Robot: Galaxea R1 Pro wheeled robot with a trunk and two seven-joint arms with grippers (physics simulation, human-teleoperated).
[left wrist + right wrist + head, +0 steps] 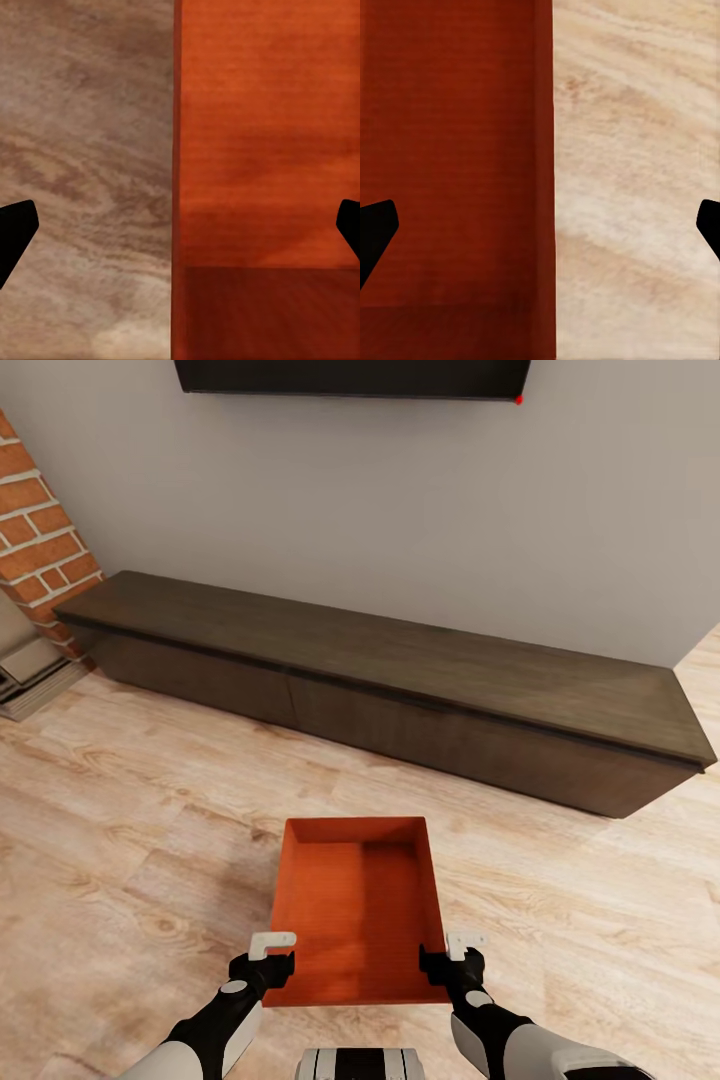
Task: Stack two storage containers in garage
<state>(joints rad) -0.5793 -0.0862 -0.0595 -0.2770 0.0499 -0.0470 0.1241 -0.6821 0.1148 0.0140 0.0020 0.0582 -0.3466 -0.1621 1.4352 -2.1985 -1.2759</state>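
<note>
- Straddling the side walls of the storage container (355, 910) at its near corners: left gripper (266, 957) over one wall, right gripper (452, 956) over the other.
- Spread wide, both grippers, fingertips at the far edges of each wrist view with a container wall running between them; released, nothing clenched yet.
- Resting open-topped and empty on the light wood floor (130, 810), just short of the long dark TV cabinet (400, 690).
- Likely to go wrong: closing unevenly on thin walls near the corners, tilting or twisting the container on lift; one side slipping free if the grip sits too shallow on the rim.
- Also risky: swinging the load into the cabinet when turning away.
- Beyond the cabinet: grey wall, black TV (352, 377) above, red brick column (40, 530) toward the left-arm side.
</note>
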